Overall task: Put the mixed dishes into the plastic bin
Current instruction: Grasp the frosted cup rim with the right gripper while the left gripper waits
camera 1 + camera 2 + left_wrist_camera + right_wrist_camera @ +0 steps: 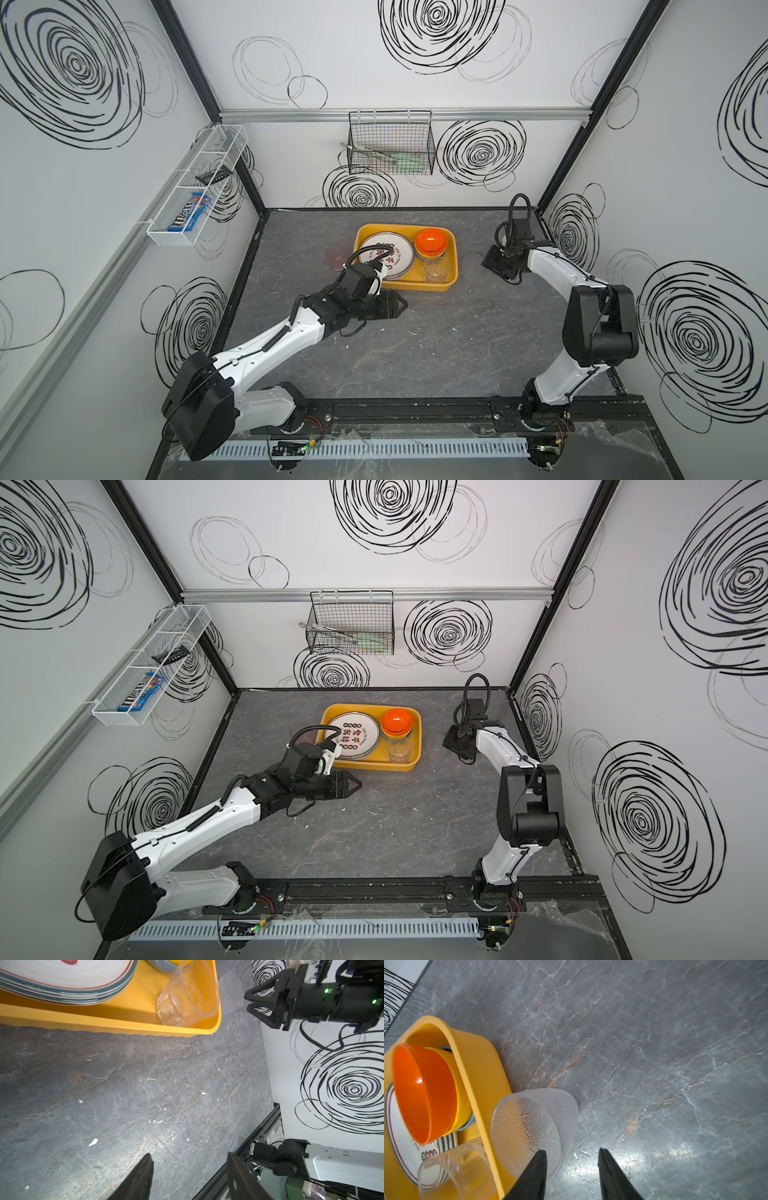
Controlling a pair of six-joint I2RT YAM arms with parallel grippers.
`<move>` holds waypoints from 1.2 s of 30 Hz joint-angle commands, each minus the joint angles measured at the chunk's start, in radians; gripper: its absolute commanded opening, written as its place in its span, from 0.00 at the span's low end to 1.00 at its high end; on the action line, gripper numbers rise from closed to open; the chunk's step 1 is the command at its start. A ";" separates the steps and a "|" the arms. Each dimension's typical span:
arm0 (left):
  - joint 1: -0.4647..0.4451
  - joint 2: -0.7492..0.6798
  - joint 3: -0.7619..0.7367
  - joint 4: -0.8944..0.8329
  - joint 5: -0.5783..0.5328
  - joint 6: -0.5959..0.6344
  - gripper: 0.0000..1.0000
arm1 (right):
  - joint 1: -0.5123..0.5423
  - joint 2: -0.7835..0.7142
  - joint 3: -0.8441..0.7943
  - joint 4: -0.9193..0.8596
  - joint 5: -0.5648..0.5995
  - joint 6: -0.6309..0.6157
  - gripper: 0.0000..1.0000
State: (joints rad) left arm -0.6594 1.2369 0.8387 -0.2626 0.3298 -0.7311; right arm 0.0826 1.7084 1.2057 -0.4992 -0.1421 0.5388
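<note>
While the right claw (572, 1150) is hovering, jaws apart and empty, the frosted cup (533, 1122) is standing just ahead, toward the bin (475, 1068).

Two white-and-black robot arms seen from above. The left arm (266, 345) stretches low from its base toward the middle with its wrist level. The left gripper (188, 1154) points sideways, its fingers parted. The right arm (557, 270) folds sharply at the elbow and reaches forward. The right gripper (572, 1150) angles downward and inward, its fingers apart.
</note>
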 commanded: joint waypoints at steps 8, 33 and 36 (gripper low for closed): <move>0.003 0.001 0.008 0.014 -0.023 0.012 0.60 | -0.006 0.055 0.040 0.022 -0.024 0.018 0.38; 0.033 -0.031 -0.045 0.019 -0.015 0.009 0.59 | 0.006 -0.010 -0.005 -0.016 0.077 -0.014 0.09; 0.040 -0.039 -0.054 0.023 -0.011 0.008 0.59 | 0.012 -0.035 -0.001 -0.035 0.094 -0.023 0.07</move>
State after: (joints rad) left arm -0.6312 1.2240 0.8005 -0.2653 0.3168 -0.7311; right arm 0.0868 1.7374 1.2068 -0.4976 -0.0853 0.5301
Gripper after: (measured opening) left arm 0.592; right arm 0.093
